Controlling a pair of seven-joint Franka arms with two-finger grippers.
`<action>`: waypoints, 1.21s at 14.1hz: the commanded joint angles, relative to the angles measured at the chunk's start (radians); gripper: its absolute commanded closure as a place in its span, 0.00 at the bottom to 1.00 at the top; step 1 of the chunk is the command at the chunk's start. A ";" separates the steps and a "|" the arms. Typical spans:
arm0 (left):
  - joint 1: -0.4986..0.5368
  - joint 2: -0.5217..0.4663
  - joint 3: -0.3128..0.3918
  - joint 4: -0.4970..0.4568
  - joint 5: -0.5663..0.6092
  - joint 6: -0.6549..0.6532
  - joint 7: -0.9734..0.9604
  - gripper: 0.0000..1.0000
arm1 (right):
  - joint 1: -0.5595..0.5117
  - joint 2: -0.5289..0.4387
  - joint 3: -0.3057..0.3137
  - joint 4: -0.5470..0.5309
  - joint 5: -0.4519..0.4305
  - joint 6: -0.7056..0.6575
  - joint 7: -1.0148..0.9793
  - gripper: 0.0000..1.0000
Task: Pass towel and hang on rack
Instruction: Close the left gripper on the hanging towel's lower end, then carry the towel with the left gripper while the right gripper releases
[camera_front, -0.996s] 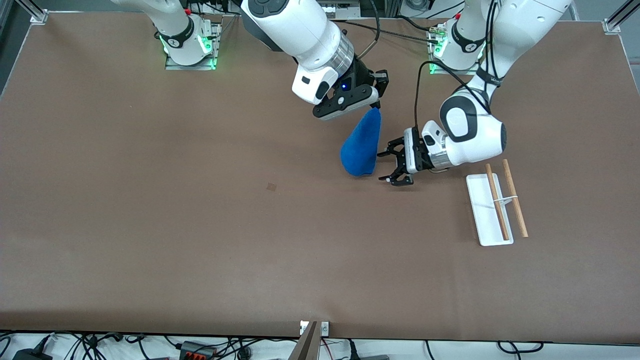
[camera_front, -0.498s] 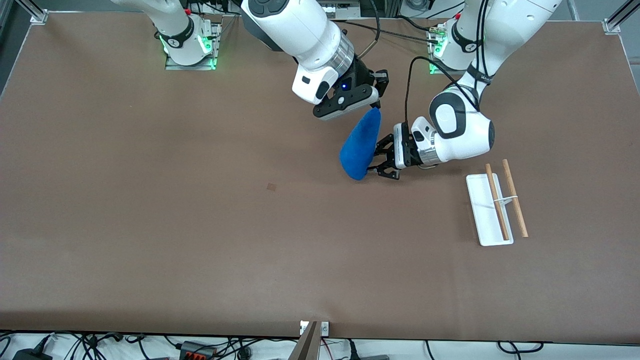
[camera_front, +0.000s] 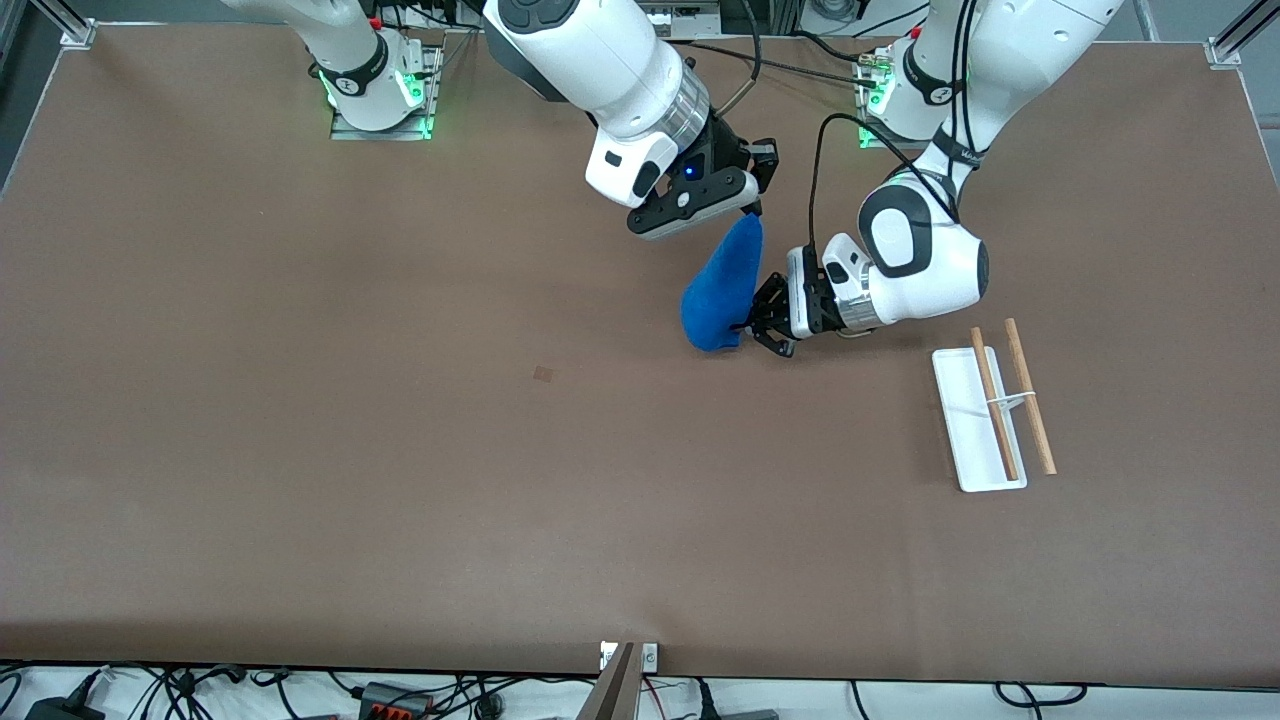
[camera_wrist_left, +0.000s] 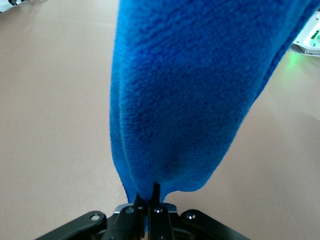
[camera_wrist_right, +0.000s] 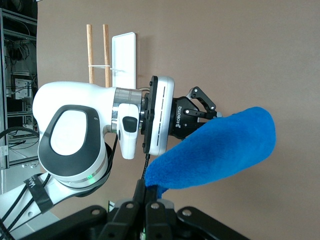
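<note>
the handover is happening in mid-air over the table: the right gripper is pinching the towel's top while the left gripper is clamping its lower edge, so next the right must release before carrying to the rack.

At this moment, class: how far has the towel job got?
Done: right gripper has the towel lifted, shut on its top corner. In hand: left gripper has shut on the lower end, so both hold it. Left: the right lets go; hanging on the rack, which is bare.
</note>
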 joint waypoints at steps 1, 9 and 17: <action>-0.002 0.001 -0.003 0.011 -0.044 0.021 0.053 1.00 | 0.003 -0.006 0.001 0.003 -0.016 -0.002 0.023 1.00; 0.095 -0.047 0.011 -0.003 -0.030 0.016 0.028 1.00 | -0.009 -0.007 -0.001 -0.003 -0.060 -0.014 0.012 0.00; 0.211 -0.197 0.019 -0.032 0.258 -0.074 -0.273 1.00 | -0.196 -0.038 -0.027 -0.002 -0.333 -0.282 -0.063 0.00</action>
